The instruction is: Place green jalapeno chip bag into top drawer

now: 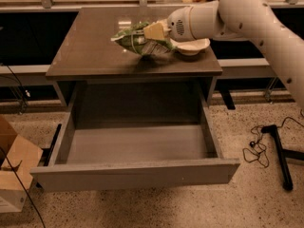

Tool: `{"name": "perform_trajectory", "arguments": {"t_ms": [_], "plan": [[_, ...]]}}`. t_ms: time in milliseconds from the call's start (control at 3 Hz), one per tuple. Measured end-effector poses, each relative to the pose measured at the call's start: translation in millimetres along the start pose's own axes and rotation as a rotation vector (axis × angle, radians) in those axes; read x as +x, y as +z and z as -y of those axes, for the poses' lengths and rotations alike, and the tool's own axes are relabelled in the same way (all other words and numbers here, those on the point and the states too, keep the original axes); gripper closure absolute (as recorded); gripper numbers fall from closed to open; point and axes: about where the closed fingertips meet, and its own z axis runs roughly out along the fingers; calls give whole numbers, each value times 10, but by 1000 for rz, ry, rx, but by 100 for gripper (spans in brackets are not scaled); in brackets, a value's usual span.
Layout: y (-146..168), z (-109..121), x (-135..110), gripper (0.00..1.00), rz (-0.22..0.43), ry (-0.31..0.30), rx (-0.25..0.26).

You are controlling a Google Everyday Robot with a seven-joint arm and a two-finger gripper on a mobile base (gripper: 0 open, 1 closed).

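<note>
The green jalapeno chip bag [135, 39] is crinkled, green with white patches. It hangs in the air above the middle of the grey-brown table [90, 56]. My gripper [154, 32] is shut on the bag's right end, at the end of the white arm that reaches in from the right. The top drawer [137, 175] is pulled wide open below the table's front edge, and nothing lies in it. The bag is above the tabletop, behind the drawer opening.
A round white bowl [192, 45] sits on the table's right part, just under my wrist. A cardboard box [14, 170] stands on the floor at the left. A black stand foot and a cable [270, 146] lie on the floor at the right.
</note>
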Motion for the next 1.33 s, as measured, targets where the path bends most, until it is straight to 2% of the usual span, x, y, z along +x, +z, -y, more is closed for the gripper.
{"name": "perform_trajectory", "arguments": {"t_ms": [333,667,1000,1333], "plan": [[-237,-332,207,100,-66,18,-3],[-681,-955,526,100,-144,98,-14],[-915,-1319,865,100,-244,173,-4],[-932,-1509,1433,100,-307,287,23]]}}
